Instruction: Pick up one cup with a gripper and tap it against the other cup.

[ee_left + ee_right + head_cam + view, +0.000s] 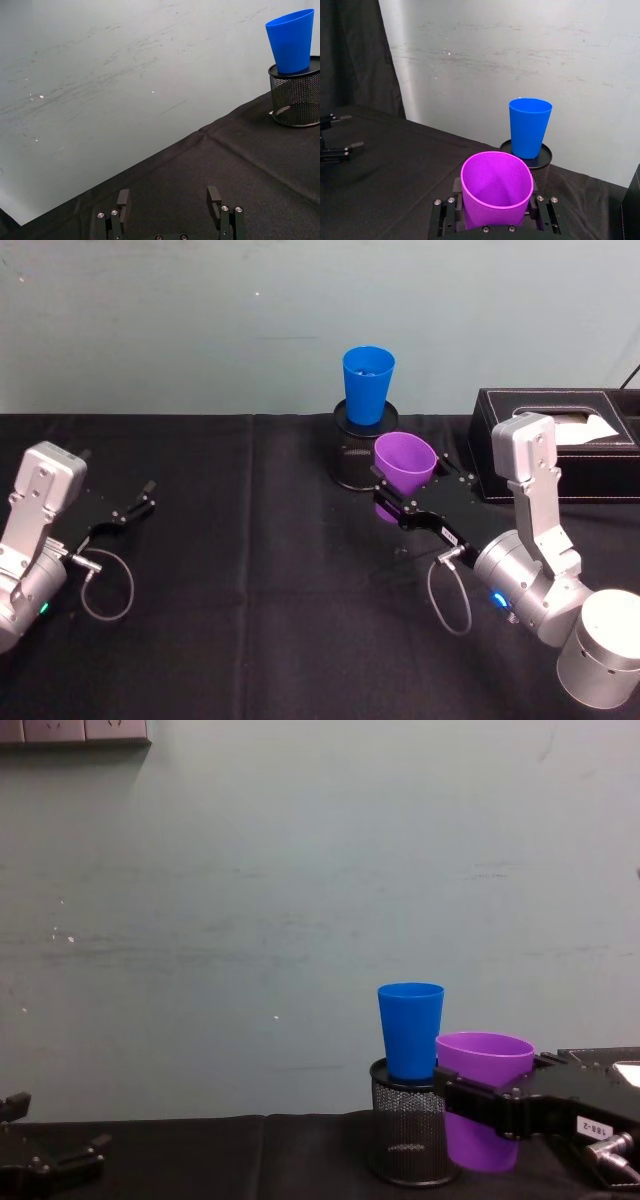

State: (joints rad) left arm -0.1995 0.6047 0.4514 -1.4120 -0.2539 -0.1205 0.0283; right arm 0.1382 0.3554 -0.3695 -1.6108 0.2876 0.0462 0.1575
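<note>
My right gripper (pixel 408 492) is shut on the purple cup (pixel 403 460), one finger on each side of its body. The cup tips slightly and its mouth is open upward (pixel 495 182). It is held just to the right of the black mesh pen holder (pixel 357 455) and close to it (pixel 483 1120). The blue cup (pixel 367 383) stands upright on top of that holder (pixel 411 1030), a little higher than the purple rim and apart from it. My left gripper (pixel 135 508) rests open and empty low over the cloth at the far left (pixel 170 200).
A black tissue box (pixel 560 440) stands at the back right, just behind my right arm. The table is covered in black cloth (pixel 250 570), with a pale wall (pixel 200 320) behind it. Cables loop beside both wrists.
</note>
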